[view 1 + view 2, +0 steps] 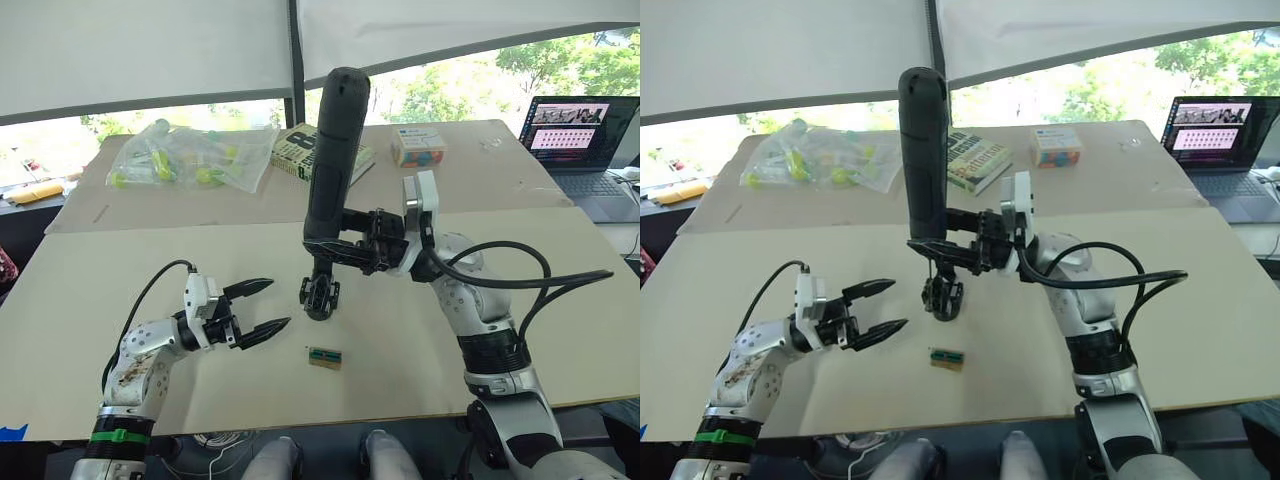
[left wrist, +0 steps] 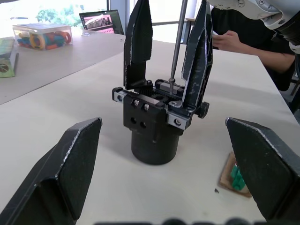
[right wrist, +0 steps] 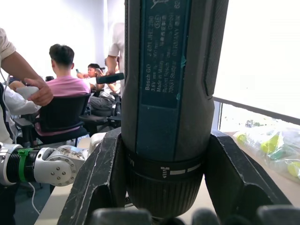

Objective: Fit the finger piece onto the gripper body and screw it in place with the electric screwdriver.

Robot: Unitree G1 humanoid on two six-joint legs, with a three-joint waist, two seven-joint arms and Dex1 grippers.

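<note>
Screwdriver (image 1: 334, 160) upright over the table (image 1: 560, 330), clamped in right gripper (image 1: 352, 246), thin bit down between the two fingers of the gripper body (image 2: 154, 126), finger piece (image 2: 197, 61) seated on it, left gripper (image 1: 262, 308) spread wide, empty, just beside the body, small green block (image 1: 324, 357) near.

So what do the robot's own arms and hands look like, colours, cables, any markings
Both arms are silvery grey metal with black joint sections. Each hand, left hand and right hand, has a white body and two long black pointed fingers. Black cables loop along both arms. The left arm is scuffed and wears a green band near its base.
</note>
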